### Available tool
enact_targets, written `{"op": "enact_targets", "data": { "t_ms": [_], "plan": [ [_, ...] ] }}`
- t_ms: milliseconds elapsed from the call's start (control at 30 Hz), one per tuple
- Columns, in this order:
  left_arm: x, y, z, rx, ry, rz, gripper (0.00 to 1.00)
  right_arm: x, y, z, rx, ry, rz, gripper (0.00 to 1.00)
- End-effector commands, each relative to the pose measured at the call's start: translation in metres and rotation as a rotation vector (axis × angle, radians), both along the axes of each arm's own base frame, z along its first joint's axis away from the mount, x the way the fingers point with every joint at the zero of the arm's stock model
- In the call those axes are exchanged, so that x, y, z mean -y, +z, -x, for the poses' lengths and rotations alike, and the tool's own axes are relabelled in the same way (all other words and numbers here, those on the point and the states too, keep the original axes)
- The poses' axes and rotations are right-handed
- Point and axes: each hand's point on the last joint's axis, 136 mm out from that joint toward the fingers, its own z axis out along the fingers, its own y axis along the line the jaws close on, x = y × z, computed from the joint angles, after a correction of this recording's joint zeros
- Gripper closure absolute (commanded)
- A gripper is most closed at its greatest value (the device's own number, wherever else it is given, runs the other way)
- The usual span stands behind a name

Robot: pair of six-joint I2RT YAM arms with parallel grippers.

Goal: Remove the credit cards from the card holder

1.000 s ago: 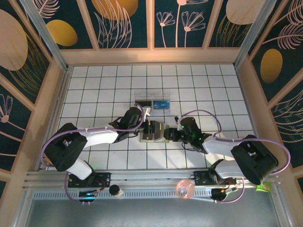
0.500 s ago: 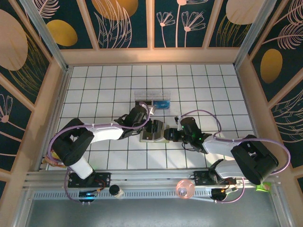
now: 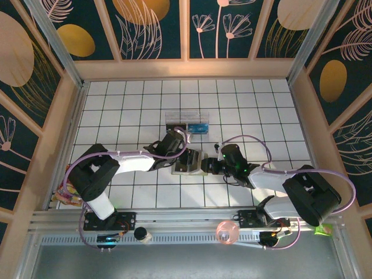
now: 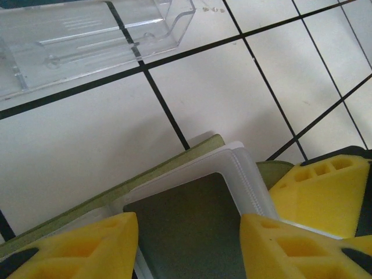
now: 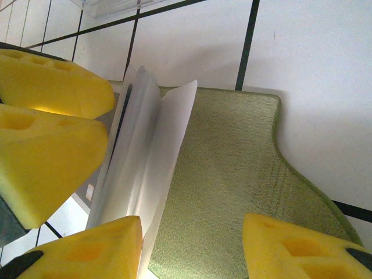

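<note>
I'm watching my left claw (image 4: 187, 244) straddling a dark card (image 4: 183, 203) inside the open card holder (image 3: 189, 164), which is lying mid-desk (image 3: 133, 104). Whether it is pinching, I cannot tell. My right claw (image 5: 192, 232) is sitting spread over the holder's green right side.

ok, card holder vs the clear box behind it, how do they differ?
The card holder is opaque olive green; the clear plastic box is see-through. The card holder lies open, sleeves fanned, left gripper and right gripper at it; the clear plastic box sits apart, farther back. Both rest on the tiled table.
</note>
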Motion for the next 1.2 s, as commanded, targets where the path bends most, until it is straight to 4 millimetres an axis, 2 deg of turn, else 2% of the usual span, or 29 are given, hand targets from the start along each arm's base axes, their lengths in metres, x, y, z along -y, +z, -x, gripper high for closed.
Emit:
{"op": "enact_targets", "data": {
  "t_ms": [0,33,67,100,200,267,433,533,700,867,1000,1167],
  "plan": [
    [-0.001,-0.002,-0.003,0.011,0.009,-0.032,0.52,-0.004,0.005,-0.004,0.009,0.006,-0.006,0.51],
    [-0.002,-0.003,-0.003,0.011,0.009,-0.036,0.52,-0.003,0.004,-0.004,0.007,0.006,-0.004,0.51],
    [-0.004,-0.015,-0.001,-0.008,0.012,-0.061,0.53,-0.004,0.005,-0.004,0.010,0.006,-0.007,0.51],
    [-0.006,-0.017,-0.002,-0.011,0.017,-0.067,0.52,-0.003,0.005,-0.004,0.009,0.006,-0.006,0.51],
    [-0.003,-0.010,0.000,-0.006,0.017,-0.023,0.44,-0.003,0.005,-0.004,0.009,0.006,-0.007,0.51],
    [0.002,0.006,-0.001,0.008,0.014,0.024,0.40,-0.004,0.004,-0.004,0.009,0.006,-0.006,0.51],
    [0.007,0.023,-0.002,0.028,0.012,0.066,0.38,-0.004,0.003,-0.004,0.008,0.009,-0.003,0.51],
    [0.010,0.026,0.000,0.032,-0.003,0.063,0.37,-0.004,0.003,-0.004,0.008,0.008,-0.003,0.51],
    [0.014,0.007,0.006,0.005,-0.023,0.017,0.37,-0.005,0.002,-0.004,0.005,0.012,-0.005,0.51],
    [0.008,0.001,0.004,0.015,-0.009,-0.020,0.40,-0.004,0.002,-0.004,0.005,0.010,0.000,0.51],
    [0.001,-0.004,0.002,0.022,0.008,-0.062,0.50,-0.004,0.002,-0.005,0.006,0.006,0.002,0.51],
    [-0.009,-0.008,0.003,0.026,0.037,-0.086,0.50,-0.002,0.002,-0.006,0.008,0.001,0.008,0.51]
  ]
}}
